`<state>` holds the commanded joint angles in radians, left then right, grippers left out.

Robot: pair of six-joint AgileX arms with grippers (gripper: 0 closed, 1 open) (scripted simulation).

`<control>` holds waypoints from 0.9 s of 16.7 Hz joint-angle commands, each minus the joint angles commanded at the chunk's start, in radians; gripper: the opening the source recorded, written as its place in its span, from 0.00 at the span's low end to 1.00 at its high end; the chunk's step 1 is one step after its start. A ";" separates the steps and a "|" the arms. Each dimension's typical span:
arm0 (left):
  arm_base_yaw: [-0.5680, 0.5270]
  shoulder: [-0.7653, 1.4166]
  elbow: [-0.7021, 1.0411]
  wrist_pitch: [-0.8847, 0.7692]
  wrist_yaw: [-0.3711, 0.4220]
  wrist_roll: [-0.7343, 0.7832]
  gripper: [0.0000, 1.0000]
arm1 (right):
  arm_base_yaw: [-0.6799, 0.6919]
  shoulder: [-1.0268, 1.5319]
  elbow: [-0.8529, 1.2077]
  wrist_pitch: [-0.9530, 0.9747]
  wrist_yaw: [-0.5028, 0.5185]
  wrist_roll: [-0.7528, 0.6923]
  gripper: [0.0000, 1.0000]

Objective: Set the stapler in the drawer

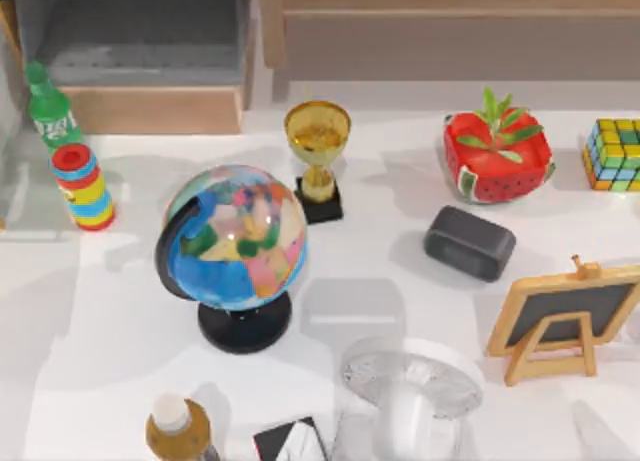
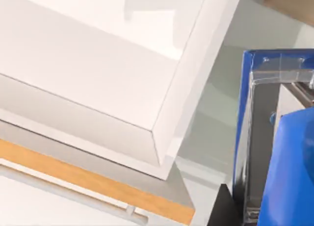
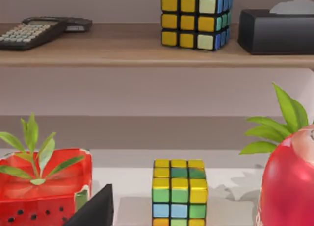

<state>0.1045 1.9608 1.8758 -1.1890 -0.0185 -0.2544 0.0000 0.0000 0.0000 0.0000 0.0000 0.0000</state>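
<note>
You see the blue stapler, metal parts showing, close before the left wrist camera beside a white table corner, though you cannot tell whether the left gripper grips it, while the light-wood drawer sits open at the top view's upper left.

A globe stands mid-table with a gold trophy just behind it; left are a rainbow ring stack and green bottle, right a watermelon planter, dark grey block, puzzle cube and small chalkboard easel
</note>
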 joint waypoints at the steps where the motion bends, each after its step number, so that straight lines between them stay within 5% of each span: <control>1: 0.029 0.053 0.081 -0.018 0.003 0.054 0.00 | 0.000 0.000 0.000 0.000 0.000 0.000 1.00; 8: 0.199 0.487 0.542 -0.147 0.013 0.424 0.00 | 0.000 0.000 0.000 0.000 0.000 0.000 1.00; 15: 0.210 0.713 0.711 -0.273 0.000 0.632 0.00 | 0.000 0.000 0.000 0.000 0.000 0.000 1.00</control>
<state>0.3149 2.6737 2.5866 -1.4625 -0.0189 0.3774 0.0000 0.0000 0.0000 0.0000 0.0000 0.0000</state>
